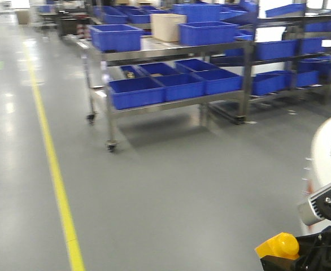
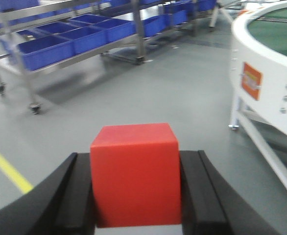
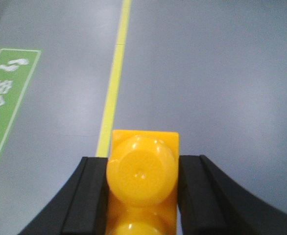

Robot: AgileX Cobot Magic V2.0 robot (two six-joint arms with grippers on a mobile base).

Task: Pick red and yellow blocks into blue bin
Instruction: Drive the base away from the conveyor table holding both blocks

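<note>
In the left wrist view my left gripper (image 2: 138,156) is shut on the red cube (image 2: 135,176), which fills the gap between the black fingers and is held above the floor. My right gripper (image 3: 142,159) is shut on the yellow studded brick (image 3: 142,172), studs facing the camera. The same yellow brick (image 1: 278,247) shows at the front view's bottom right, in the dark right gripper (image 1: 309,255). Several blue bins (image 1: 116,36) sit on a wheeled steel rack (image 1: 154,53) ahead. Which one is the task's blue bin I cannot tell.
A yellow floor line (image 1: 52,164) runs along the grey floor on the left. A white round machine with a green top (image 2: 266,63) stands close on the right. A cardboard box (image 1: 167,26) sits on the rack. A green floor sign (image 3: 6,98) lies at the left of the right wrist view.
</note>
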